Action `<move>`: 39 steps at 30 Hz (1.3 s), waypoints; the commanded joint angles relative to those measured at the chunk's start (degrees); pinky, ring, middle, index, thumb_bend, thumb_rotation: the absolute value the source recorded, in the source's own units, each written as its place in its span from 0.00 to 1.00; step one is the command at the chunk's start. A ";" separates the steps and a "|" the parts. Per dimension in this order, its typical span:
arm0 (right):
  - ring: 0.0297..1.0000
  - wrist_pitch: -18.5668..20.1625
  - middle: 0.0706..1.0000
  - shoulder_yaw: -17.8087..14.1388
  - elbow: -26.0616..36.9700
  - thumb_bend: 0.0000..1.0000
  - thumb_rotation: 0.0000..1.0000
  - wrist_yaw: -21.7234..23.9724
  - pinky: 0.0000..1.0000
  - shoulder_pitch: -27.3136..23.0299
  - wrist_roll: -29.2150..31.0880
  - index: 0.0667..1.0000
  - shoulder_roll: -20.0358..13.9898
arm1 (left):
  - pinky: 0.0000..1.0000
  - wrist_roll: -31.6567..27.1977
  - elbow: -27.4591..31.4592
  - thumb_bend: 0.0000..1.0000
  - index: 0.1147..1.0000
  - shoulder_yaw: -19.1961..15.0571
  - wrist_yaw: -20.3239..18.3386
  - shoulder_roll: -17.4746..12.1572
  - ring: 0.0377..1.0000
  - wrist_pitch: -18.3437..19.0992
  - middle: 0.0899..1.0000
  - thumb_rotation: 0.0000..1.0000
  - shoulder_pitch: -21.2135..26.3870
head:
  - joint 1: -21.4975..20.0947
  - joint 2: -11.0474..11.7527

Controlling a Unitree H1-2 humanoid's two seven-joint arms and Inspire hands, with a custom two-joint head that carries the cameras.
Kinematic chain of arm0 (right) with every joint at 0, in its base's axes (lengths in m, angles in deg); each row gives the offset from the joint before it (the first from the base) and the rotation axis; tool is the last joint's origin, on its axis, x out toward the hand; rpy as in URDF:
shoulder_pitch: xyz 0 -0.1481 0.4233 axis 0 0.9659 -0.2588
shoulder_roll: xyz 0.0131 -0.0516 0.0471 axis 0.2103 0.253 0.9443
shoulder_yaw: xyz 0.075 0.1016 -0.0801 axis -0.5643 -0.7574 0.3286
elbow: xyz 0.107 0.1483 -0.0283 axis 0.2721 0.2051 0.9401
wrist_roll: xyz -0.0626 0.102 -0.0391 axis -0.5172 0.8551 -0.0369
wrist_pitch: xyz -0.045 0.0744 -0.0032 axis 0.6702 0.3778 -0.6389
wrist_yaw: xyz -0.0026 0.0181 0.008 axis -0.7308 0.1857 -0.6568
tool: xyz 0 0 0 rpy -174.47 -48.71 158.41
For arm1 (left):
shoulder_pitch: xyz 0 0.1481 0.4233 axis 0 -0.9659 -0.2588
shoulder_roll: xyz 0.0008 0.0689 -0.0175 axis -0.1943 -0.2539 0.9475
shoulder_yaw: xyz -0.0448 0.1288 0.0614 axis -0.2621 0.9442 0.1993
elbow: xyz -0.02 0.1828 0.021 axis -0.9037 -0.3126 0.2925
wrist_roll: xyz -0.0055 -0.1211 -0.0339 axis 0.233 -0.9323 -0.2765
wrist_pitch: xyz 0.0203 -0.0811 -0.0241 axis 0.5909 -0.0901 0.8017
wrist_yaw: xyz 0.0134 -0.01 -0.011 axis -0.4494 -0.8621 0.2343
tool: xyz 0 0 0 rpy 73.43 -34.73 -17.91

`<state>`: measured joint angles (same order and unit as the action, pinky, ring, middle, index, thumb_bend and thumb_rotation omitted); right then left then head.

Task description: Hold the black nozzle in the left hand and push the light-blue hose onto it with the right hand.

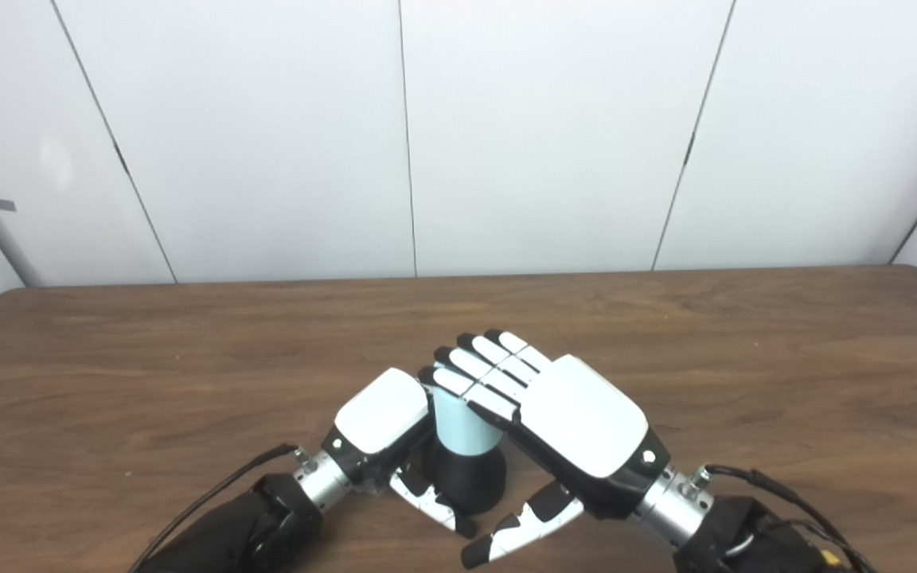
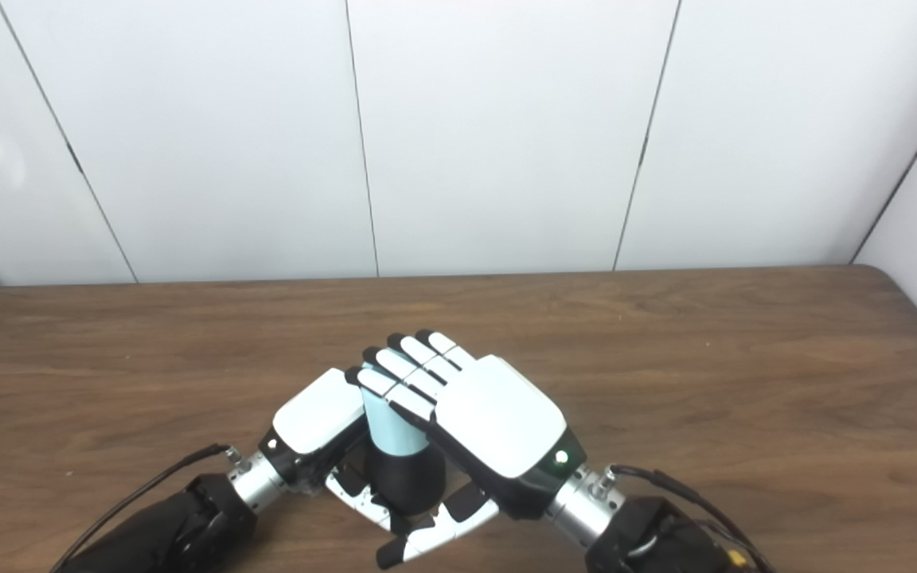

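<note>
Nearest the bottom edge: two dark forearms with cables, one from each side. Just beyond, left hand [image 1: 381,414] wrapped around the black nozzle [image 1: 470,477], thumb along its flared lower body, clamped on it and holding it upright, near the counter [image 1: 745,358], whether resting on it or just above not clear. Right hand [image 1: 578,414] laid over the top of the light-blue hose [image 1: 458,426], fingers [image 1: 474,362] stretched flat across its upper end, thumb hanging loose below and well off the hose; pressing from above rather than gripping, fingers apart and closed on nothing. Hose already seated on the nozzle, its lower rim meeting the black flare with no gap showing, so the joining looks mostly done; probably left: a last push to full depth, if any remains, then release. How deep the hose sits inside cannot be told. Count: one nozzle, one hose, two hands. Farther off, bare brown counter, then white wall panels [image 1: 546,135].
</note>
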<state>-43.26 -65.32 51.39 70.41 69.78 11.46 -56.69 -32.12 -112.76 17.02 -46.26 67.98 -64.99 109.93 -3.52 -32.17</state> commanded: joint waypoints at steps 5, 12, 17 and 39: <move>0.95 -0.06 0.93 1.70 -3.25 0.90 0.81 5.19 0.95 1.95 -0.49 0.88 -1.83 | 0.18 -1.74 -6.62 0.52 0.42 6.52 -0.74 6.34 0.21 -1.28 0.42 0.00 -14.06 | -0.01 -0.06; 0.95 -0.19 0.93 1.87 -3.31 0.89 0.81 5.02 0.96 2.17 -0.52 0.88 -1.82 | 0.18 -2.36 -6.55 0.52 0.42 6.11 -1.83 6.42 0.21 -1.28 0.42 0.00 -14.16 | 0.01 -0.10; 0.95 -0.47 0.93 2.00 -3.47 0.89 0.81 4.59 0.96 2.20 -1.10 0.88 -1.95 | 0.18 -1.81 -6.71 0.52 0.42 6.11 -1.29 6.45 0.21 -1.28 0.42 0.00 -14.12 | 0.03 -0.09; 0.96 -1.11 0.94 2.56 -4.57 0.89 0.81 2.28 0.99 2.18 -5.33 0.90 -2.81 | 0.25 -1.36 -7.61 0.51 0.47 7.09 0.18 6.44 0.30 -1.29 0.36 0.00 -13.66 | 0.02 -0.03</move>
<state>-43.38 -64.35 50.90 67.74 70.34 8.30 -56.78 -32.09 -112.73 16.82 -46.12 67.97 -65.01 109.81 -3.43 -32.17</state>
